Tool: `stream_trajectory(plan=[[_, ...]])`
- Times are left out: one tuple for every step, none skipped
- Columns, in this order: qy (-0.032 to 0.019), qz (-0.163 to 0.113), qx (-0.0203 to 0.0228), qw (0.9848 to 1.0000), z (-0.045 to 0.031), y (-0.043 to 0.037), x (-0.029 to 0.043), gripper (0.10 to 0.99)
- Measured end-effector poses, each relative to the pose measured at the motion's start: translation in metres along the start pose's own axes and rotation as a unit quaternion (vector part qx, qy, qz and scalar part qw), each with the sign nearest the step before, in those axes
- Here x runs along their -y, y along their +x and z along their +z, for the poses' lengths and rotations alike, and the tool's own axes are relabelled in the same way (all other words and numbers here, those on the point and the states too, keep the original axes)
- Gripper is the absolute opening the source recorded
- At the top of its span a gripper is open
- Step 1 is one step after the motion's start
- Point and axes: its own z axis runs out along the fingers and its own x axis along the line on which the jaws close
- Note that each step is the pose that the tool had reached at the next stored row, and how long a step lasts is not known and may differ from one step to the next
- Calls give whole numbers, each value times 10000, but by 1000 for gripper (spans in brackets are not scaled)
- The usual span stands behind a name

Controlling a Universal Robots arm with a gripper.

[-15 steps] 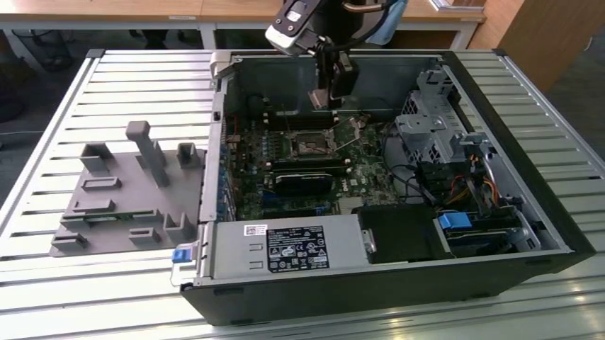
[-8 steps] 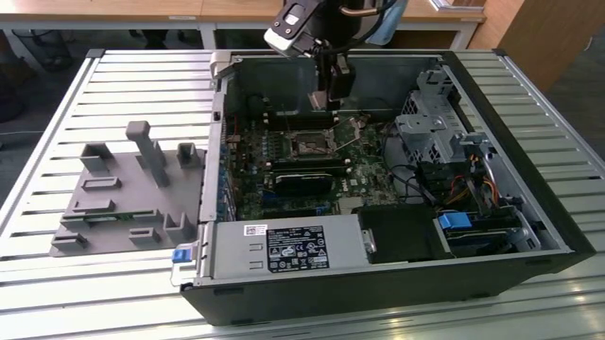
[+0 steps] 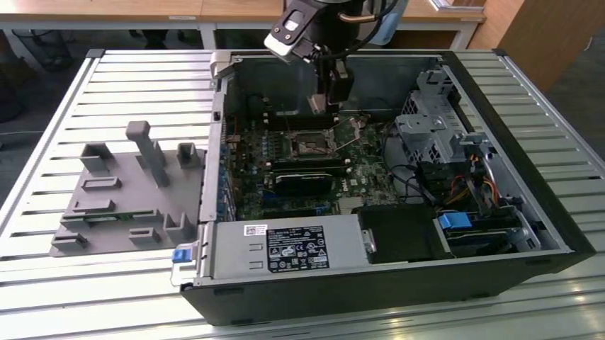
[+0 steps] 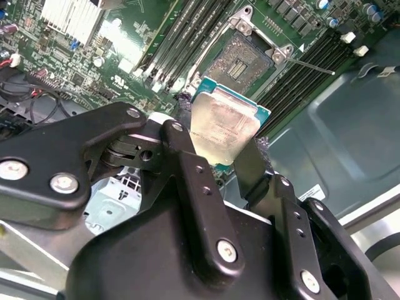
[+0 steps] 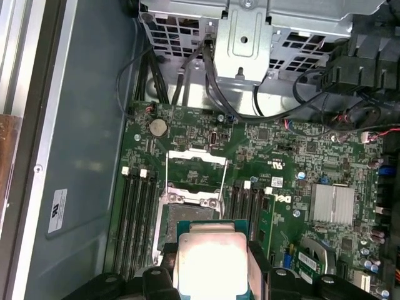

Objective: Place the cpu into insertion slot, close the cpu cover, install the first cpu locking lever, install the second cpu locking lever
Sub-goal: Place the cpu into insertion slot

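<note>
Because a chip like this has to go down flat, the black metal gripper (image 4: 220,142) is clamped on two opposite edges of the small, flat, square cpu (image 4: 222,122). That leaves its silver-grey metal face and its green underside free. The face is turned up toward the arm and the underside looks down at the board. Being square, the chip has no real long axis. In the first wrist view its edges run roughly parallel to the sides of the slot, which I judge is how it must sit to drop in.

Just under the chip, and clearly not touching it, lies the small, square, dark insertion slot (image 4: 240,59) with its metal rim. The cpu hangs above it, overlapping one side of it from where the arm's cameras look.

At the slot's far edge the thin silver frame of the cpu cover (image 5: 197,157) is swung up and open, so nothing blocks the way down. A thin wire locking lever (image 4: 309,65) angles away from one corner of the slot, released.

On both sides of the slot run the long black memory slots (image 5: 134,212), all on the green motherboard (image 5: 281,162). Beyond the slot sits the grey perforated metal drive cage (image 5: 250,37), and around it all stands the open black computer case (image 3: 378,297).
</note>
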Motion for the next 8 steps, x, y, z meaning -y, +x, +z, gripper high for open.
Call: stream_trajectory(plan=[[0, 0, 0, 10000, 8, 1, 1, 525], [1, 0, 0, 10000, 14, 4, 1, 525], [2, 0, 0, 10000, 21, 6, 1, 525], [3, 0, 0, 10000, 28, 8, 2, 525], [5, 0, 0, 10000, 35, 10, 2, 525], [7, 0, 0, 10000, 42, 11, 2, 525], [8, 0, -1, 10000, 50, 11, 3, 525], [9, 0, -1, 10000, 57, 12, 4, 525]])
